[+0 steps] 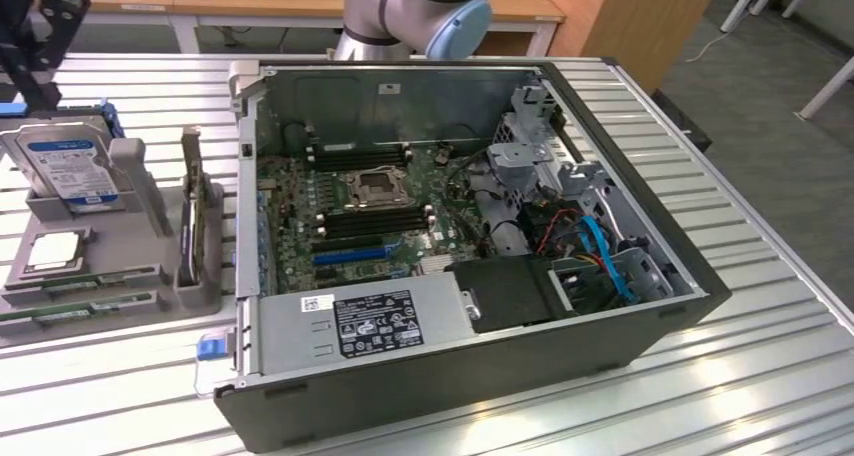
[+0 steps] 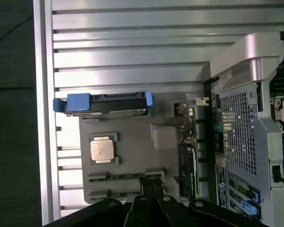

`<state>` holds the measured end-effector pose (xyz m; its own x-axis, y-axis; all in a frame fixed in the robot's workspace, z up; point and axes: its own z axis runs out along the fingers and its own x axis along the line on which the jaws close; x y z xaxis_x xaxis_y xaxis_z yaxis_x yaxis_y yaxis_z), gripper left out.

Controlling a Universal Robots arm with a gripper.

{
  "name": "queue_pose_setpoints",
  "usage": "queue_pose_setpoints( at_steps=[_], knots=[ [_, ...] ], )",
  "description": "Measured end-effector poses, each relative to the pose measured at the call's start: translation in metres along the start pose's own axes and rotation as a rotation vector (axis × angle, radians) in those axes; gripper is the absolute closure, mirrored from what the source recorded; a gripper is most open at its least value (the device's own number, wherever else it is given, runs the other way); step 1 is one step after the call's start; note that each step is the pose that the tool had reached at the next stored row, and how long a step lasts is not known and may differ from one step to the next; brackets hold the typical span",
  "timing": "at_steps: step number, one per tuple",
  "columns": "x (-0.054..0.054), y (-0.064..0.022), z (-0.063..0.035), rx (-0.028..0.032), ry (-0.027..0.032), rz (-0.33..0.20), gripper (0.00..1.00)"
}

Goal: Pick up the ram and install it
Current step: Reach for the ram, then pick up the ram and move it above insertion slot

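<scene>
Open PC case (image 1: 467, 386) lies on its side on the slatted metal worktop (image 1: 761, 376), w/ the arm (image 1: 414, 11) rising behind it. At the exterior view's left, just beside the case, sits a grey holder (image 1: 140, 171) packed w/ parts. A hard drive (image 1: 67, 166) w/ blue-white label stands upright at its far end, a square processor chip (image 1: 54, 251) lies flat in front of that, and a dark card (image 1: 194, 221) stands on edge on the side nearest the case. The ram (image 1: 83, 280) lies in a groove at the holder's near end, just past the chip, not yet lifted. A second stick (image 1: 74, 313) lies parallel in the next groove. In the wrist view the end effector (image 2: 151, 182) hangs above that end of the holder, fingers (image 2: 146, 191) pinched fully together w/ nothing btwn them. Its tips are over one end of the ram (image 2: 125, 177); can't tell if they touch it. Inside the case, long black slots (image 1: 380, 221) flank the processor socket (image 1: 374, 188). The case's side wall and the upright card stand btwn the holder and those slots. A power supply (image 1: 360, 321) fills the near end of the case, and blue cables (image 1: 601, 251) tangle toward the exterior view's right.
</scene>
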<state>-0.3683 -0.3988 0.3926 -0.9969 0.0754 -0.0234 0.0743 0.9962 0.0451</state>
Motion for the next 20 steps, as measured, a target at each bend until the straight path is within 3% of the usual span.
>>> queue_pose_setpoints(
  at_steps=[20],
  knots=[
    [0.0071,-0.0006,-0.0003,0.0002,0.0001,0.000,0.89]
  ],
)
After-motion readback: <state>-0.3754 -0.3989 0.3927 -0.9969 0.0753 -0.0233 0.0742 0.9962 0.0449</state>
